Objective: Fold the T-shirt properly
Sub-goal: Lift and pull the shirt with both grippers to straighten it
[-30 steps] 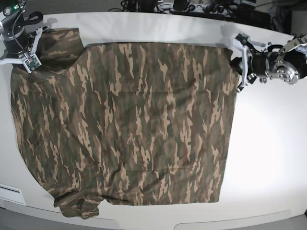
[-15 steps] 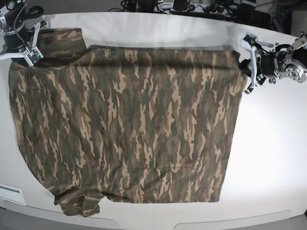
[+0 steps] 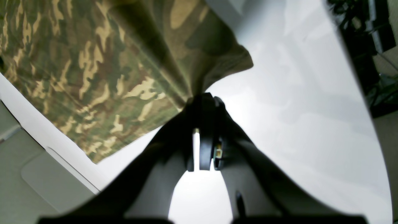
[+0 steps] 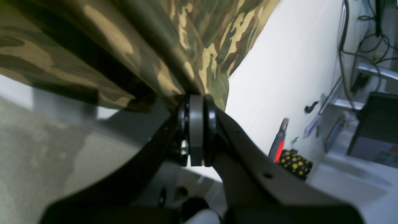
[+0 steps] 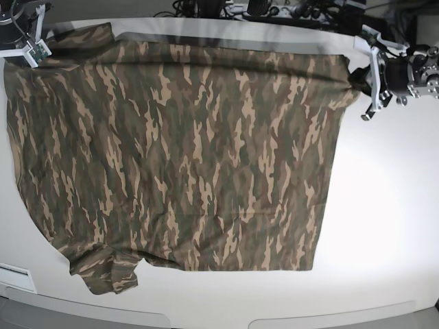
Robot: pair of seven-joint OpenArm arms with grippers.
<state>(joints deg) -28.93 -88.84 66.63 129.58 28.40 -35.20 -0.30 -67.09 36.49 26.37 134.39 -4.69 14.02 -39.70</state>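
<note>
The camouflage T-shirt (image 5: 192,157) is spread across the white table (image 5: 384,205). Its near edge lies flat and its far edge is lifted and pulled taut between my two grippers. My left gripper (image 5: 358,74) is at the far right, shut on the shirt's far-right corner. In the left wrist view the left gripper (image 3: 203,99) pinches a bunched fold of the T-shirt (image 3: 93,62). My right gripper (image 5: 36,42) is at the far left, shut on the cloth near the sleeve. In the right wrist view the right gripper (image 4: 196,99) clamps the T-shirt (image 4: 155,46).
Cables (image 5: 274,10) and dark equipment run behind the table's far edge. A red-handled tool (image 4: 278,144) and a black object with yellow dots (image 4: 295,163) lie on the table in the right wrist view. A white strip (image 5: 14,277) sits at the near left edge.
Both grippers have moved up and toward the far edge with the shirt's far edge in them. The cloth there has lifted and stretched wider, while the near hem stays on the table.
</note>
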